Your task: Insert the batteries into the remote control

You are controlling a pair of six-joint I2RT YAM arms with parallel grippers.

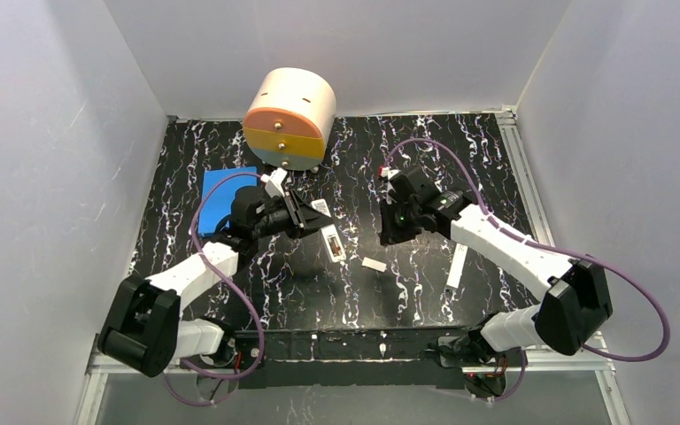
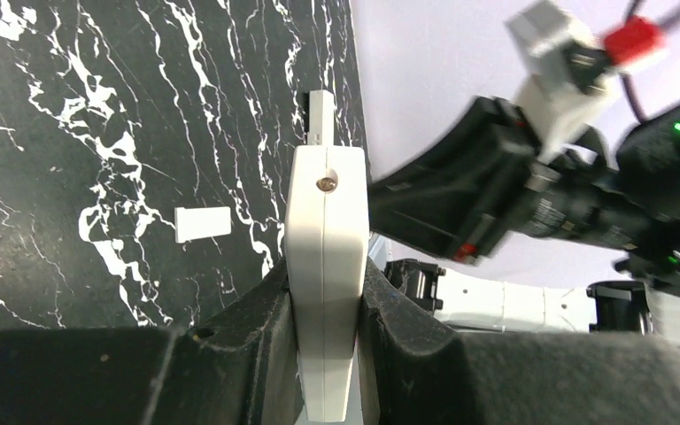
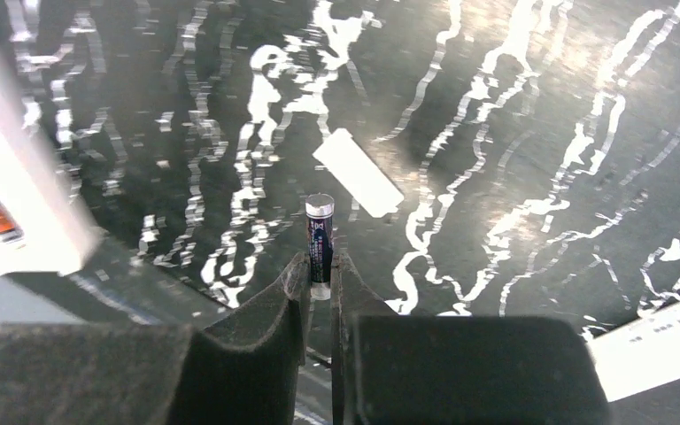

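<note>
My left gripper [image 2: 326, 288] is shut on the remote control [image 2: 325, 239], a slim white handset held on edge above the table. From above, the remote control [image 1: 328, 234] sticks out of the left gripper [image 1: 299, 213] towards the middle of the table. A thin dark battery [image 3: 320, 237] with a silver end cap stands between the fingertips of my right gripper [image 3: 320, 273], which is shut on it and held off the table. The right gripper [image 1: 388, 232] hangs just right of the remote. The remote [image 3: 4, 190] shows blurred at the left edge of the right wrist view.
A small loose white cover piece [image 1: 374, 264] [image 2: 204, 223] [image 3: 359, 173] lies on the black marbled table between the arms. A long white bar [image 1: 456, 266] [image 3: 660, 354] lies to the right. A small rounded chest of drawers and a blue pad [image 1: 223, 199] sit at the back left.
</note>
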